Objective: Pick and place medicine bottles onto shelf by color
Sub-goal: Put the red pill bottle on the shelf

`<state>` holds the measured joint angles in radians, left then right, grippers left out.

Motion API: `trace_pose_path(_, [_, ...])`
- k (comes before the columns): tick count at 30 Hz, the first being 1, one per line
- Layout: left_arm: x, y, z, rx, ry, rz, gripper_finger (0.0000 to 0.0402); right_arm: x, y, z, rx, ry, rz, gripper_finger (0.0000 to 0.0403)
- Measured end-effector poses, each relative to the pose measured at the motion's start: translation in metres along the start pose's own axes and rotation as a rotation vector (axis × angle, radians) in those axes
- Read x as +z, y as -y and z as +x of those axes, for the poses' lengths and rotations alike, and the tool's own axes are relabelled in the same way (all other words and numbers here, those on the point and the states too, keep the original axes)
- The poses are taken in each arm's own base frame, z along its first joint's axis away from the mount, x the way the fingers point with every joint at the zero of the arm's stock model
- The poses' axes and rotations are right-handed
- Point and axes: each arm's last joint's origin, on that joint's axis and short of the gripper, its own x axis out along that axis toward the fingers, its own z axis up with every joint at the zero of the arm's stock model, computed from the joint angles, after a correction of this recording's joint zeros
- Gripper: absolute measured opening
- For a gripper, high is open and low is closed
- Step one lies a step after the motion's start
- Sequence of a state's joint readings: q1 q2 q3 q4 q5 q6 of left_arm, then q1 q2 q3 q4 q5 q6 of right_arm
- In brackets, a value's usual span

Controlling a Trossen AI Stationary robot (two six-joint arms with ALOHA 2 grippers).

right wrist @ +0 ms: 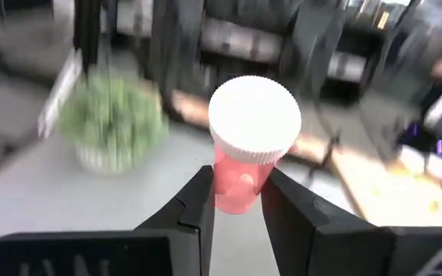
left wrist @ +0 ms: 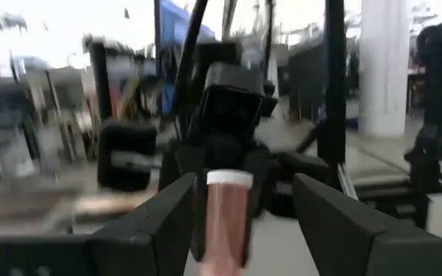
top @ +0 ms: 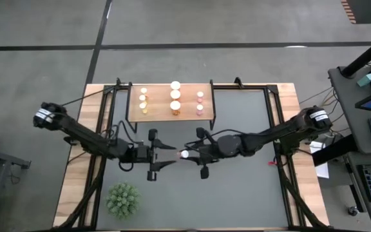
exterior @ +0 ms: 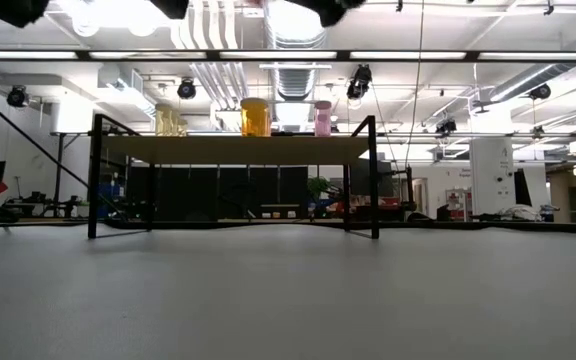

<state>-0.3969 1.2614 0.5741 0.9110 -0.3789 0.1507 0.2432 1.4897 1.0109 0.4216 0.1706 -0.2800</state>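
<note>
Our right tool (top: 189, 154) is clamped on a pink medicine bottle (right wrist: 245, 157) with a white cap, its two fingers (right wrist: 198, 207) pressing the pink body from either side just below the cap. We see this tool held above the middle of the grey table (top: 243, 193), in front of the shelf (top: 160, 113). Our left tool (left wrist: 240, 222) faces it from the other side, fingers spread apart, with the bottle's body just beyond their tips.

On the shelf at the far side of the table, we count bottles in three rows: yellow ones (top: 143, 100) at the left end, orange ones (top: 174, 96) in the middle, pink ones (top: 199, 102) at the right end. From the low view, we see them standing upright on the board. A green spiky plant (top: 122, 198) sits near the table's front left corner.
</note>
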Motion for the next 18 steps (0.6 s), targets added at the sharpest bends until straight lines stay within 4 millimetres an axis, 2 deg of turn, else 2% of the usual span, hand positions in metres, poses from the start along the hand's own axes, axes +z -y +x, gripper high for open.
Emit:
trace_pose_path(4, [0.004, 0.0, 0.002, -0.003, -0.181, -0.064, 0.0199, -0.001, 0.002, -0.008, 0.037, -0.305, -0.022, 0.0083])
trace_pose_path(8, [0.012, 0.004, 0.016, 0.015, -0.371, -0.041, 0.0201, -0.001, 0.003, -0.013, 0.077, -0.521, 0.0, 0.0085])
trace_pose_path(14, [0.01, 0.012, 0.041, 0.045, -0.461, 0.027, 0.0251, -0.004, 0.003, -0.017, 0.075, -0.587, 0.051, 0.0083])
trace_pose_path(18, [-0.008, 0.015, 0.052, 0.116, -0.496, 0.131, 0.0282, -0.005, 0.003, -0.018, 0.074, -0.591, 0.057, 0.0085])
